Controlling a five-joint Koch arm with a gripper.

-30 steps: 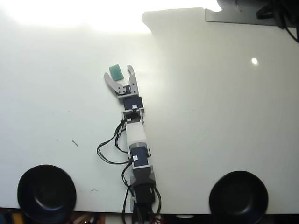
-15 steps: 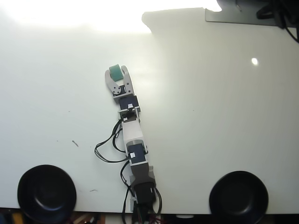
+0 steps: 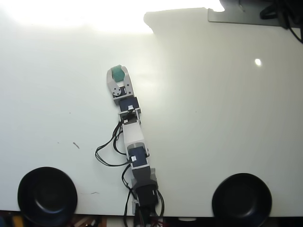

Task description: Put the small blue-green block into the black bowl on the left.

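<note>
Overhead view is showing one white table (image 3: 213, 118), which is filling almost the whole picture; strong light is washing out its top-left part. One arm (image 3: 134, 142) is lying across the middle of the table, reaching from the bottom edge upward, and I am taking this arm as the landmark for all places.

Two black bowls are sitting on the table near the bottom edge. One black bowl (image 3: 47, 195) is resting down and to the left of the arm's base, well apart from it. The other black bowl (image 3: 242, 196) is resting down and to the right of the arm's base, also well apart. Both are looking empty.

Some thin black cables (image 3: 110, 151) are hanging in loops just beside the left side of the arm's lower part. A grey plate with dark objects (image 3: 246, 14) is sitting far up and right of the arm, at the top edge.

One gripper (image 3: 118, 72) is forming the upper end of the arm. One small blue-green block (image 3: 117, 73) is sitting there between its fingers, and the gripper is pinching it. The block is far from both bowls.
</note>
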